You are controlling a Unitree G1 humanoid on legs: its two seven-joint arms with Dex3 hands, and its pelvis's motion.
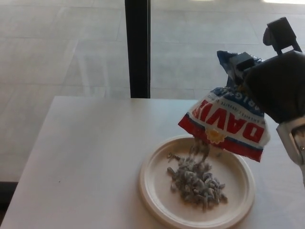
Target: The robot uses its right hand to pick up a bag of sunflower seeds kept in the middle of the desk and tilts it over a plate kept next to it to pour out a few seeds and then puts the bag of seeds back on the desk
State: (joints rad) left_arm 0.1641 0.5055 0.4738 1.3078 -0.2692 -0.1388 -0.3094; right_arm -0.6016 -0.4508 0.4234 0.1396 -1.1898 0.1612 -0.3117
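Head view: a dark post (137, 47) stands beyond the desk (86, 157) at twelve o'clock, with pale floor behind it. A plate (152, 191) lies on the desk at five o'clock, bearing a heap of seeds (196, 183). Above its one o'clock rim, the right hand (276, 86) clasps the bag (224, 124), tipped mouth down, seeds falling from it.

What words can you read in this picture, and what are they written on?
"DAVI": big red letters, upside down, on the white band of the seed bag held tipped over the plate by the right hand; the end is hidden.
White letters on the blue band: partly hidden, "RIG" readable.
Small line between them: too blurred.
Nothing else carries text.
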